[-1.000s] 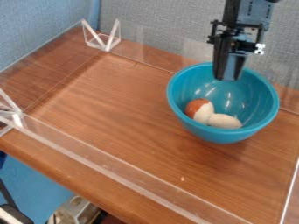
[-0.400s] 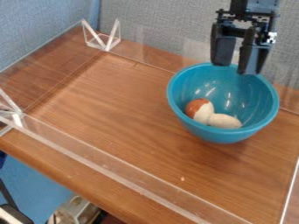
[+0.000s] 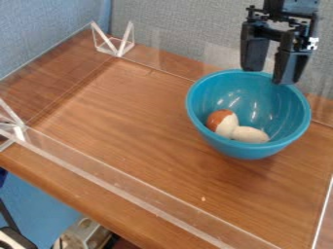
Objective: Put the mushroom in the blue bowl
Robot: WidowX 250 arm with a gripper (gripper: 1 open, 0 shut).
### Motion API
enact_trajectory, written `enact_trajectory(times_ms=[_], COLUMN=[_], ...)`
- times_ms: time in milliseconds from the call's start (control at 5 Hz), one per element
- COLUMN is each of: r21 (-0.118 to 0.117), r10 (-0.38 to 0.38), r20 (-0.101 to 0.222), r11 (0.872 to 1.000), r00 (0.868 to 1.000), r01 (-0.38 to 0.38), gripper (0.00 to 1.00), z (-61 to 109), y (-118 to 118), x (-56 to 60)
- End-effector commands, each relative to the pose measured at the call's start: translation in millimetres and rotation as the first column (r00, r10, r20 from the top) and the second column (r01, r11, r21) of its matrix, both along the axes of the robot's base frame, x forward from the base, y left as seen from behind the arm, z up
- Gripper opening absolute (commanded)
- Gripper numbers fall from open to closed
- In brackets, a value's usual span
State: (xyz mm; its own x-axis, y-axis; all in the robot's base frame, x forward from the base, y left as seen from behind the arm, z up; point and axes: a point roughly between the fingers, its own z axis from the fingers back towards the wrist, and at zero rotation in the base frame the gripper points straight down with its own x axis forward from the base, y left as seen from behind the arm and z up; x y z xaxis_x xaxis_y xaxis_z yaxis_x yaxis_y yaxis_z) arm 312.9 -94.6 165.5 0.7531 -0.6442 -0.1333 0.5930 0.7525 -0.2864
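The blue bowl [image 3: 297, 130] sits on the wooden table at the right. Inside it lies the mushroom [image 3: 239, 128], its orange-red cap to the left and its cream stem to the right. My gripper [image 3: 276, 70] hangs above the bowl's far rim, pointing down. It is open, its two black fingers [image 3: 252, 56] spread apart with nothing between them. It is clear of the mushroom.
A clear plastic wall [image 3: 156, 195] borders the wooden table [image 3: 117, 117] on all sides. Clear brackets stand at the far left corner [image 3: 112, 41] and at the left edge [image 3: 11, 123]. A blue backdrop rises behind.
The gripper was shut and low over the bowl; it has opened and risen a little, shifting slightly right. The mushroom stays lying in the bowl.
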Motion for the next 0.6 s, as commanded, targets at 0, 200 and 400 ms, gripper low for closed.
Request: enact_trajectory(times_ms=[0,200,400], r21=[0.003,0.021,0.043], r10=[0.039,0.082,0.136], r20=[0.120,0.143,0.159], r11=[0.999,0.996,0.989], r00=[0.992,0.986,0.978], r01=[-0.039,-0.086,-0.145], gripper=[1.00,1.00,1.00], z=[32.2,28.0,28.7], y=[-1,1,15], x=[-12.0,-17.5,-26.1])
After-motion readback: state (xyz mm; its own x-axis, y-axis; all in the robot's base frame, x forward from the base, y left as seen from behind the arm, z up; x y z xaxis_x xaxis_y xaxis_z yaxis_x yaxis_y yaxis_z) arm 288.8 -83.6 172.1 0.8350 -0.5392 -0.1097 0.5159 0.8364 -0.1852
